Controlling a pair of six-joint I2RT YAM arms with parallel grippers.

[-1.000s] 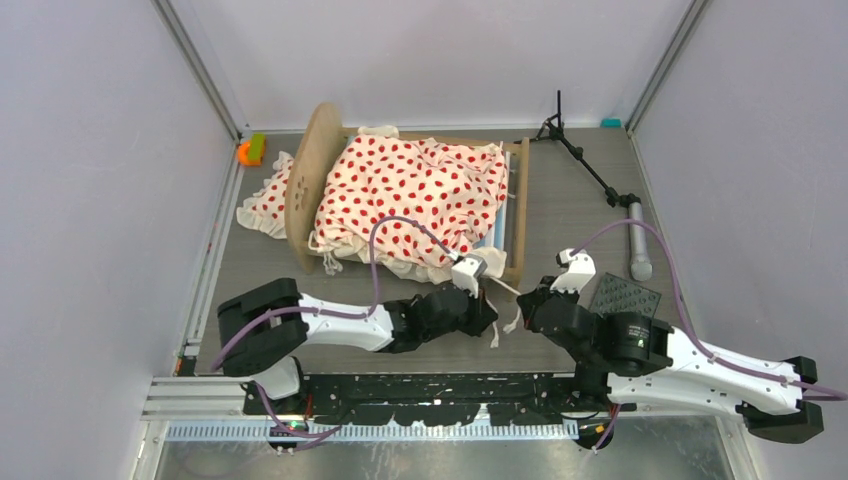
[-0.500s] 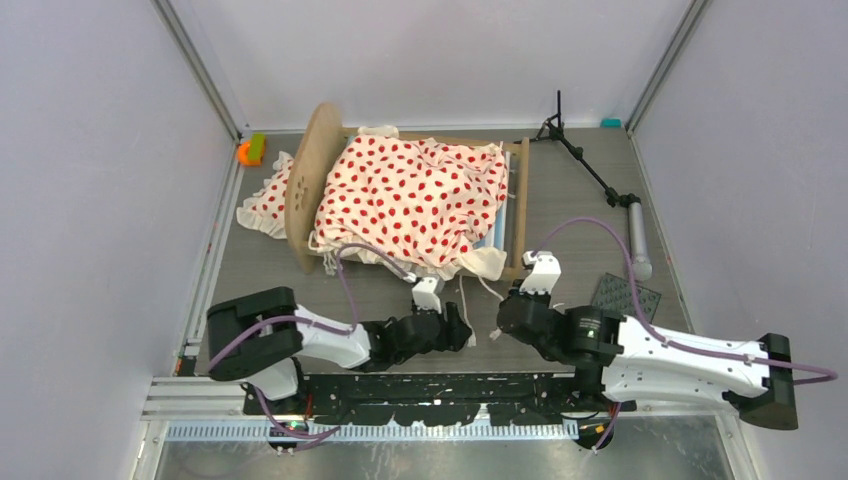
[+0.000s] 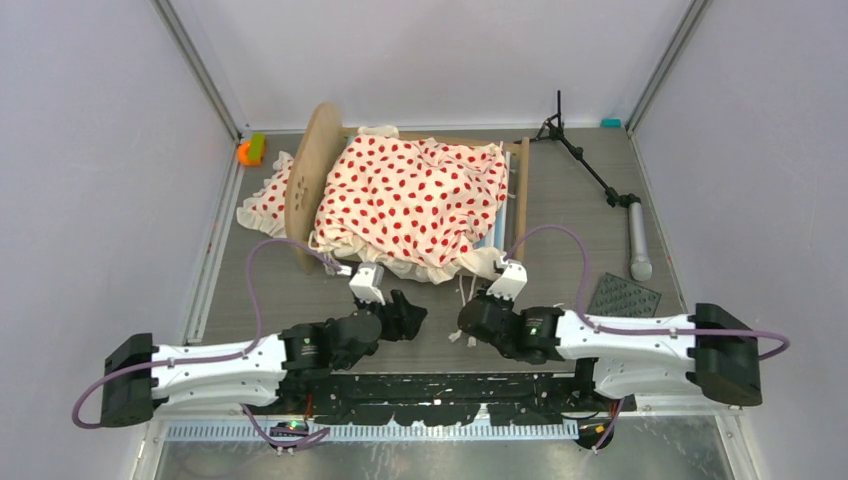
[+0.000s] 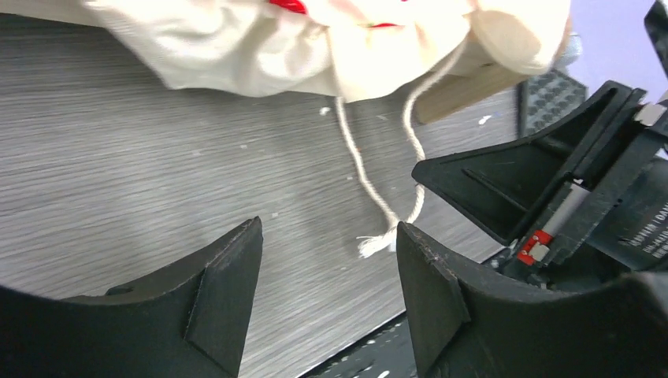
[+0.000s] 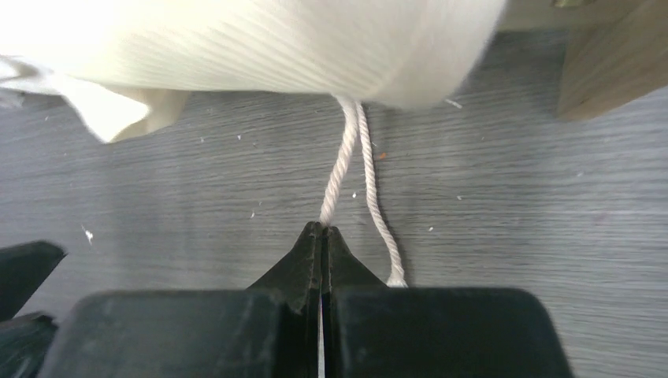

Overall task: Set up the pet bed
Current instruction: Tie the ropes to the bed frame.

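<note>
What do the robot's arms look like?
The left arm and right arm have white shells, chunky black joints and a looping purple cable each. The left gripper and right gripper are black, with wedge-shaped fingers. A small red mark sits on the right one.

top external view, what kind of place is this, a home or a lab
Probably a robot lab cell, not a home: plain white panels on aluminium rails box in the grey table, and the left arm and right arm are bolted at its near edge.
</note>
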